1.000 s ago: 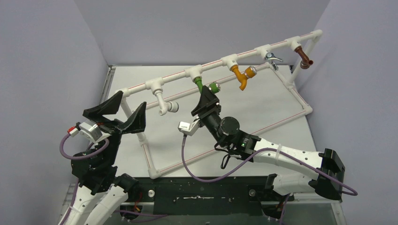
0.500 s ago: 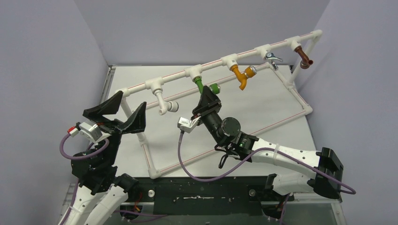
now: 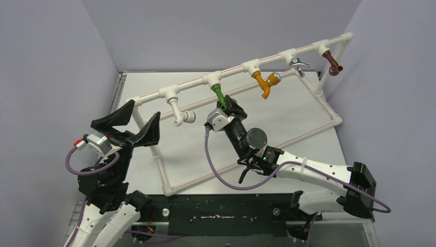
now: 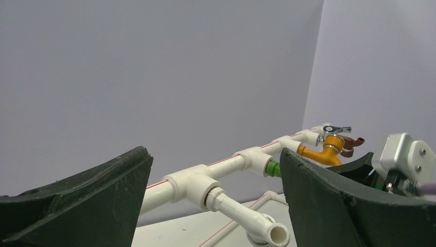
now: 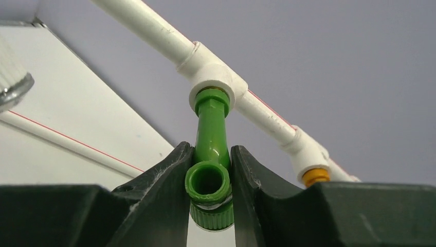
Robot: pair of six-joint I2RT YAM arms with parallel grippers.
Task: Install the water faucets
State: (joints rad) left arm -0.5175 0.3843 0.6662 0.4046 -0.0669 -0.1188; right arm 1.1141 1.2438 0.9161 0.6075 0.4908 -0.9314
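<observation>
The back wall (image 3: 216, 31) is plain and pale grey-purple; a left wall (image 3: 46, 77) and a right wall (image 3: 391, 103) of the same colour stand close on each side; the three walls make a little box around a white table (image 3: 288, 114); a thin metal rim (image 3: 119, 85) runs down the table's left edge; a black strip (image 3: 226, 204) lies across its near edge; the light is soft and even, with only faint shadows.

White pipe frame (image 3: 252, 65) apparently rests on table (image 3: 288, 116).
</observation>
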